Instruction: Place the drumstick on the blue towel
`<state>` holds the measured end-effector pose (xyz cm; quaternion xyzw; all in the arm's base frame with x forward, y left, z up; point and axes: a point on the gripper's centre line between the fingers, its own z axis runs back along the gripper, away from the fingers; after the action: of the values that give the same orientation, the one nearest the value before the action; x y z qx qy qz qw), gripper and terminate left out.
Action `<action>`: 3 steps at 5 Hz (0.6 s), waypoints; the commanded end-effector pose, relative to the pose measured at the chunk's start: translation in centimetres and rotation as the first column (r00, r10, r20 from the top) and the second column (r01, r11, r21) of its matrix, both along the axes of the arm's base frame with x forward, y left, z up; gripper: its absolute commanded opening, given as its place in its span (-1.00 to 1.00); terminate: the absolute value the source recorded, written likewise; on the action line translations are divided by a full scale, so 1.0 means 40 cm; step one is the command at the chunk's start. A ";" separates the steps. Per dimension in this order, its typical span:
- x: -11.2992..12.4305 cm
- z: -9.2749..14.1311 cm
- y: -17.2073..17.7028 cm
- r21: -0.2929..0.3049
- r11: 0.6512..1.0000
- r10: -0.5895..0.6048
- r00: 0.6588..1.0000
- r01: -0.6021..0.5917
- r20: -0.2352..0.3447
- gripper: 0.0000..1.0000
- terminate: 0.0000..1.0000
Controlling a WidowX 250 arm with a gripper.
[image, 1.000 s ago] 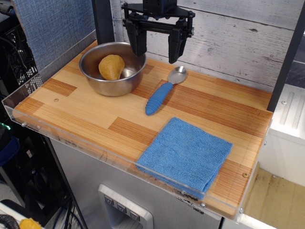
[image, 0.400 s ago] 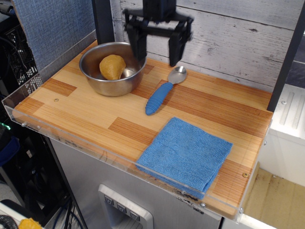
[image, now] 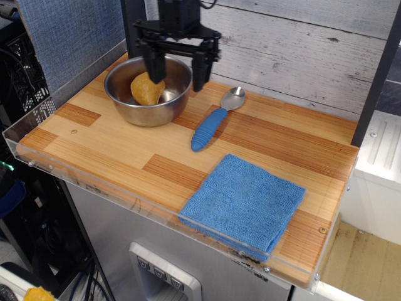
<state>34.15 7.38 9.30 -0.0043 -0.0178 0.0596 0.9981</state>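
Observation:
The golden-tan drumstick [image: 145, 91] lies inside the steel bowl [image: 147, 111] at the back left of the wooden table. The blue towel [image: 244, 204] lies flat at the front right, near the table's front edge. My black gripper [image: 177, 74] hangs open above the bowl, its left finger over the drumstick and its right finger above the bowl's right rim. It holds nothing. The drumstick's narrow end is clear of the left finger.
A metal spoon with a blue ribbed handle [image: 212, 125] lies between the bowl and the towel. A clear plastic rim [image: 94, 188] runs along the table's front and left sides. A white plank wall stands behind, with a dark post at the right.
My gripper has moved left, from above the bowl's right rim and the spoon to over the bowl, still open. The drumstick, spoon and towel have not moved.

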 end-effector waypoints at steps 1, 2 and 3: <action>-0.001 0.057 0.093 0.083 0.994 0.061 0.995 -0.068 0.082 1.00 -1.00; 0.009 0.038 0.141 0.101 0.990 0.095 0.993 -0.102 0.070 1.00 -1.00; 0.030 -0.004 0.189 0.122 0.984 0.128 0.991 -0.133 0.043 1.00 -1.00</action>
<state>35.05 14.39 7.10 0.0500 -0.0120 0.1196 0.9915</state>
